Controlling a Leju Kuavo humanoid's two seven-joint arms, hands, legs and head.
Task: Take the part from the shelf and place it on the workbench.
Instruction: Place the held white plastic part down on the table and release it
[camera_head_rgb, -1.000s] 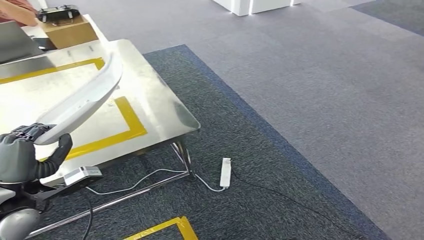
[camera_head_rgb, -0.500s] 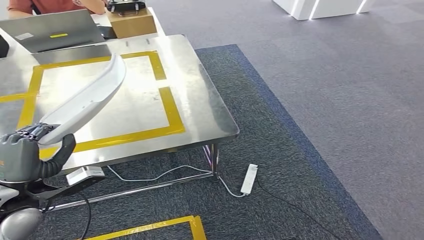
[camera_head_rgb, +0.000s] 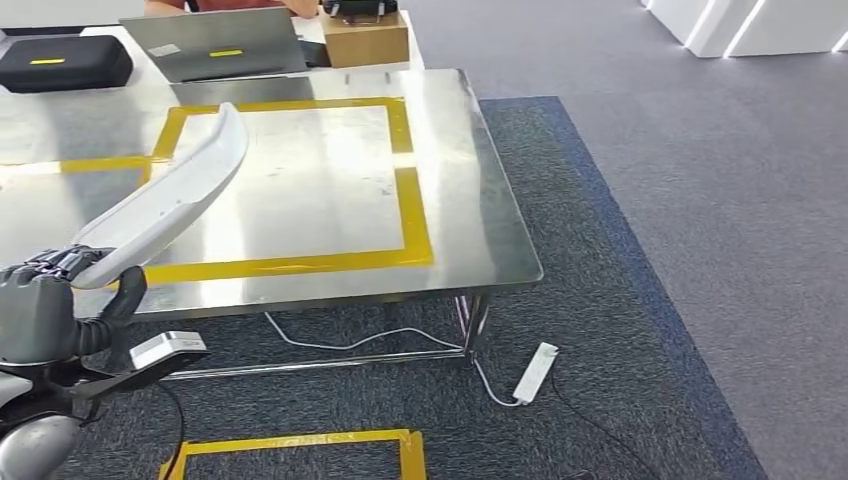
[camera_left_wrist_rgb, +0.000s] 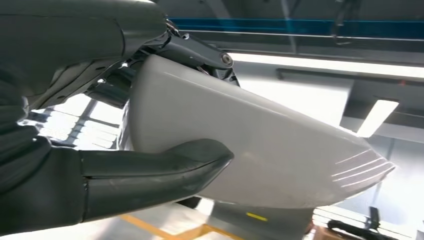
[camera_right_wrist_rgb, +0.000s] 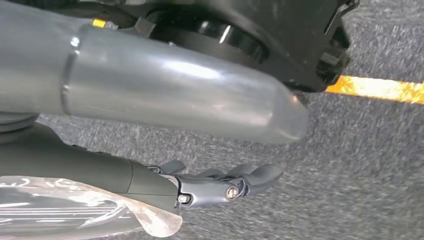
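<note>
Left hand (camera_head_rgb: 40, 315) grips the near end of the long white curved part (camera_head_rgb: 165, 205), thumb under it and fingers (camera_left_wrist_rgb: 195, 50) over the top; the part slants up and away above the near left of the steel bench (camera_head_rgb: 470, 190), over its yellow tape outline (camera_head_rgb: 415, 215). Right hand (camera_right_wrist_rgb: 220, 185) hangs over the grey carpet (camera_right_wrist_rgb: 350, 165), fingers loosely extended, grasping nothing. A laptop (camera_head_rgb: 215, 45) and a cardboard box (camera_head_rgb: 365, 42) sit at the bench's far side.
</note>
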